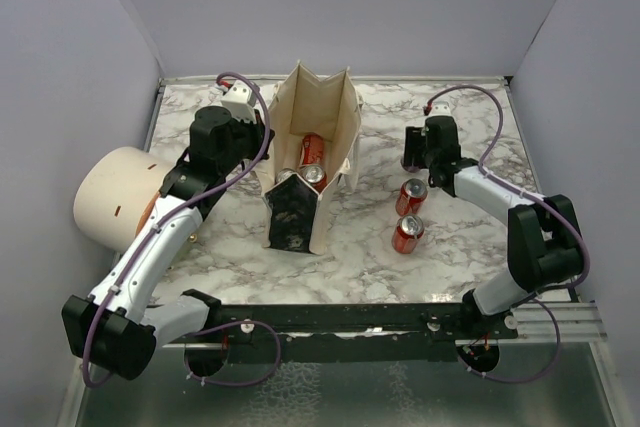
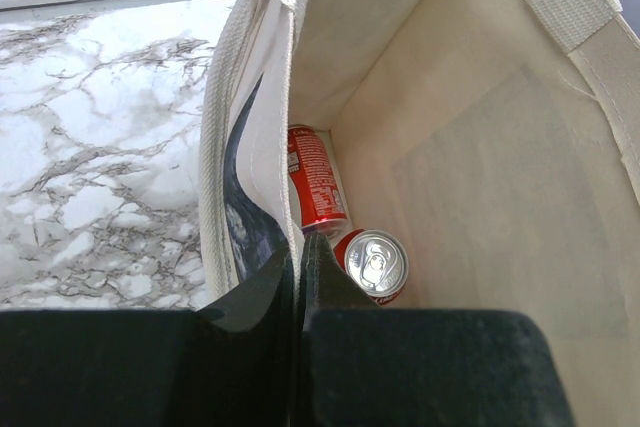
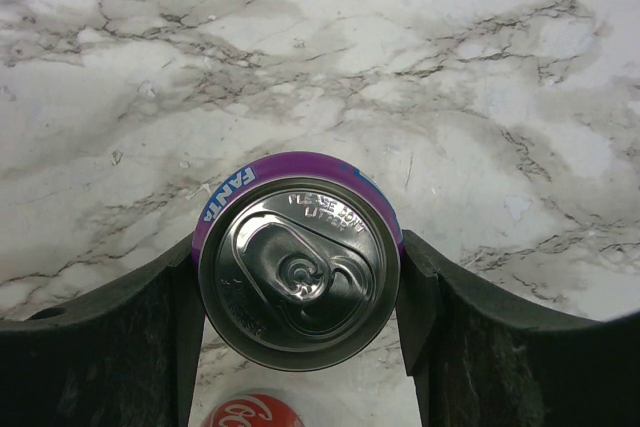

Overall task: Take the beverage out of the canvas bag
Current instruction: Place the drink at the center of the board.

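While the left gripper [image 2: 298,262] pinches the canvas bag [image 1: 320,112], the right gripper [image 3: 300,247] clamps a purple can [image 3: 300,282] behind the two red cans on the bench.

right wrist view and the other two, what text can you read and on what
"FANTA": white letters on the purple metal can, on its side.
"PLEASE DON'T LITTER": stamped on top of it.
"Coca": white script, cut off, on the red metal can at the bottom edge.
Too small to read: print on two red cans inside the cream cloth tote; its black printed panel.
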Controlling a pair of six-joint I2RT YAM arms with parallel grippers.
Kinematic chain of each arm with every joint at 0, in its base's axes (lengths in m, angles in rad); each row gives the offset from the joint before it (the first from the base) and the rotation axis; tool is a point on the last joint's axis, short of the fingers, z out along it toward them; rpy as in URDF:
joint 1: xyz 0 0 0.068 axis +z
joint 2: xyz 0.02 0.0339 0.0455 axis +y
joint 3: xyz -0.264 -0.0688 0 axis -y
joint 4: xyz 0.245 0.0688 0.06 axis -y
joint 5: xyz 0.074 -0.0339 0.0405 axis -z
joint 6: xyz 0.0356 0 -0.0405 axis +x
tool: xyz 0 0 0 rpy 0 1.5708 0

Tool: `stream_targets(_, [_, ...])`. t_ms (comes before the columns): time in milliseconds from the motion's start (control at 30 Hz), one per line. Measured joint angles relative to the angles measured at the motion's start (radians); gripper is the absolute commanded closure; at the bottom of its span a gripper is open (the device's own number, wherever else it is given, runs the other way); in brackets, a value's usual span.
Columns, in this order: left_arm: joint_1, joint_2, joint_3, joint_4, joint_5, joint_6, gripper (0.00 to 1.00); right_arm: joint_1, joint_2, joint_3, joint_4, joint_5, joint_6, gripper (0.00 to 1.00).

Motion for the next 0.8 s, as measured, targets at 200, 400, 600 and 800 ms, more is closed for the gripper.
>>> stream_targets(200, [0.000, 0.013, 0.000, 0.014, 0.005, 0.000, 1.00, 0.001, 0.000, -0.023, -0.011, -0.029, 0.002, 0.98])
stream_targets(400, [0.000, 0.021, 0.004, 0.016, 0.013, 0.002, 1.00, 0.001, 0.000, -0.033, -0.013, -0.010, 0.001, 0.98])
stream_targets(600, [0.000, 0.024, 0.008, 0.014, 0.022, 0.016, 1.00, 0.001, 0.000, -0.034, -0.010, -0.017, -0.002, 0.66])
stream_targets(800, [0.000, 0.024, 0.008, 0.014, 0.022, 0.015, 1.00, 0.001, -0.035, -0.066, -0.014, -0.018, 0.003, 0.24])
